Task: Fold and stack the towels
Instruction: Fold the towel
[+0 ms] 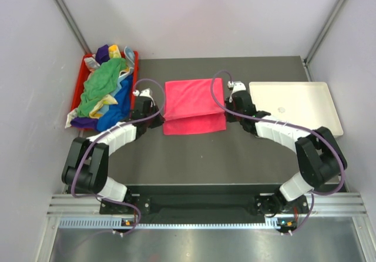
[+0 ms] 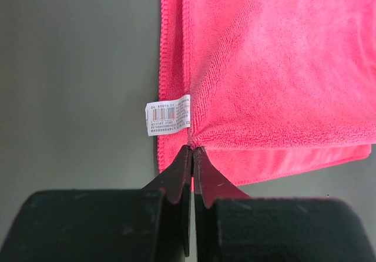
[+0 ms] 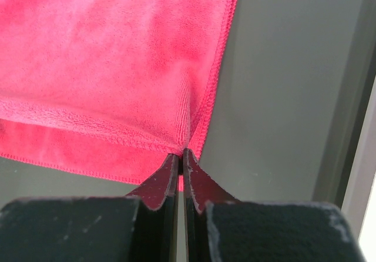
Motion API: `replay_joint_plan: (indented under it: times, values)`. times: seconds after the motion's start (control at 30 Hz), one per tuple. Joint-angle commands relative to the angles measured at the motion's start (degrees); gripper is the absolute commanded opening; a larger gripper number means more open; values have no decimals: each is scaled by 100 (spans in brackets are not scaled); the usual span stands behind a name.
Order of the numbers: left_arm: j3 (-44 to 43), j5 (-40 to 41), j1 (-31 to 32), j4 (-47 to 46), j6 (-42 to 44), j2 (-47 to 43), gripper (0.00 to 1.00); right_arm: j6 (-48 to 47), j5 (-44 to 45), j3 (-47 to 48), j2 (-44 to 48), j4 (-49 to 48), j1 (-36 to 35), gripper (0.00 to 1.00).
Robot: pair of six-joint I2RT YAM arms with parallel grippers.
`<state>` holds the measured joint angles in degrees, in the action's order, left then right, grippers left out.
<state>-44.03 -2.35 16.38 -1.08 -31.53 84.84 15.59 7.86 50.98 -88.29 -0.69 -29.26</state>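
Your one readable item is the white care label (image 2: pixel 168 114) sewn on the left hem of the bright pink towel (image 1: pixel 194 105): it carries a barcode and several lines of print too small to make out. The white tray (image 1: pixel 296 106) has a faint round mark near its middle, also illegible. You have one pink towel on the dark table (image 1: pixel 205 156), lying between the two arms, doubled over so that the upper layer stops short of the lower layer's near edge. Your left gripper (image 2: pixel 192 150) has its fingers pressed together on the upper layer's corner just below the label; your right gripper (image 3: pixel 181 153) is clamped the same way on the opposite near corner. There is one red bin (image 1: pixel 79 86) at the far left, holding a heap of towels (image 1: pixel 103 81) in green, blue, purple, yellow and white; how many lie in it cannot be counted. The single tray sits at the right, beside the right arm.
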Motion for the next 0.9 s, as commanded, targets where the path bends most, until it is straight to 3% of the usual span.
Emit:
replay_joint_plan:
  times: [0.0, 0.37, 0.57, 0.87]
  values:
    - [96, 288, -30, -164, 33, 68, 0, 14, 427, -88, -48, -160, -10, 1]
    - [184, 270, -3, -59, 41, 208, 0, 93, 357, -387, -92, -169, -142, 5]
    - [351, -90, 5, -111, 50, 191, 7, 110, 366, -484, -127, -160, -168, 6]
    - [413, -371, 14, -33, 59, -63, 14, 137, 348, -598, -83, -11, -195, 20]
